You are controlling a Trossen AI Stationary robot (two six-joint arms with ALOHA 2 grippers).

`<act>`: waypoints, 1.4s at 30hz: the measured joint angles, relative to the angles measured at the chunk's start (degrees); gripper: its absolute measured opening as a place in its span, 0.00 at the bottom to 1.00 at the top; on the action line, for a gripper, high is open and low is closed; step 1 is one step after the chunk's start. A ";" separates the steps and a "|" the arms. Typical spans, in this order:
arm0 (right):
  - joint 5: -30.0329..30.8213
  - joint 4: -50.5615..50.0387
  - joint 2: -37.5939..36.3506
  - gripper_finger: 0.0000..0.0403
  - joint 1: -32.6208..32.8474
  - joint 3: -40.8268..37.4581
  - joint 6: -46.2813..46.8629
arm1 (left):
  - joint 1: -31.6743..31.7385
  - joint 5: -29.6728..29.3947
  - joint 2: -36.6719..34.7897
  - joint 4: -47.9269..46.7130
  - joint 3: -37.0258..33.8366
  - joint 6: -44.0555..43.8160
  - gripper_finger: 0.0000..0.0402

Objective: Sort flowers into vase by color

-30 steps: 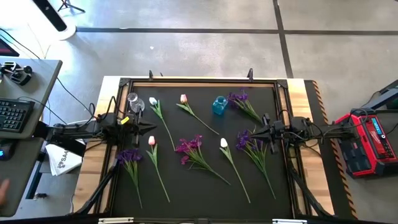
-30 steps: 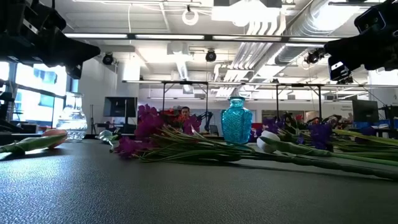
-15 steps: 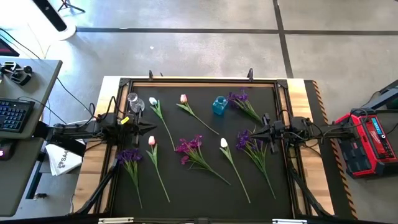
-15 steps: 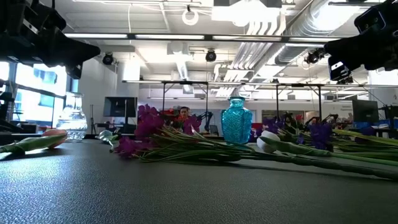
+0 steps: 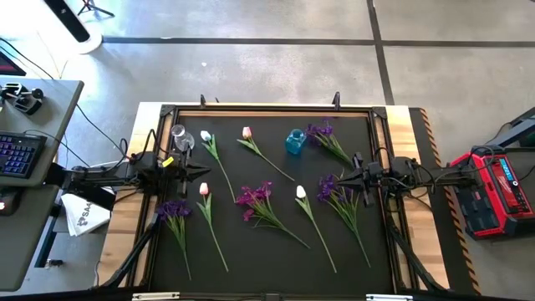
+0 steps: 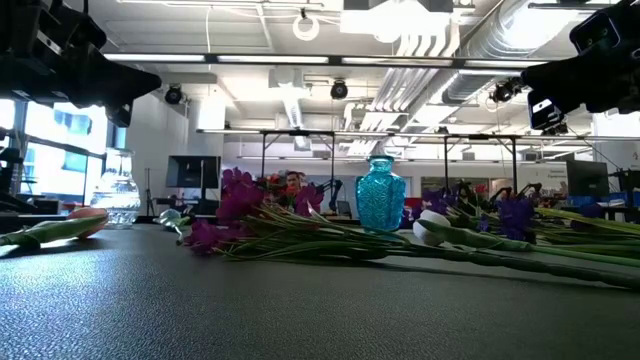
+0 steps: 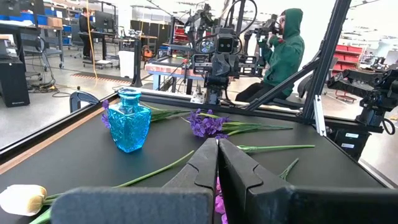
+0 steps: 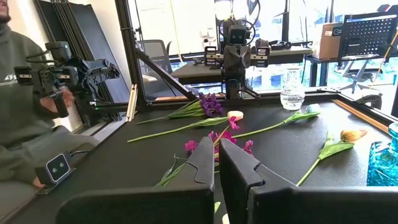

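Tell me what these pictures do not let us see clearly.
- Blue vase, right wrist view: cut off by the picture edge.
- Clear vase, high view: too small to tell whether it holds anything.
- Stem ends behind the left pincer, left wrist view: hidden by its shut fingers.

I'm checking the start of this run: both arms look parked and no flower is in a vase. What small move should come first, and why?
Probably open the left gripper and lower it onto the pink tulip lying just beside it. Both grippers are shut and empty, the right gripper waits opposite, and the clear vase stands close by on that side.
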 joint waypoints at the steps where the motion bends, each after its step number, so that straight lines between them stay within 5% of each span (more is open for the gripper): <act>1: -0.01 0.01 0.00 0.00 0.01 0.00 0.00 | 0.00 0.01 -0.01 -0.01 0.00 0.00 0.00; 12: -0.01 0.01 0.00 0.00 0.01 0.00 0.00 | 0.00 -0.30 -0.01 0.06 0.00 0.00 0.00; 25: -0.02 0.00 0.00 0.00 0.02 0.00 0.00 | -0.67 -9.60 2.16 8.55 0.00 -3.90 0.00; 32: 0.00 0.00 0.00 0.00 0.02 0.01 0.00 | -4.94 -21.47 12.74 13.06 4.08 3.84 0.00; 42: -0.01 -0.01 0.02 0.00 0.01 0.00 0.00 | -12.03 -39.17 37.47 11.19 17.03 4.74 0.00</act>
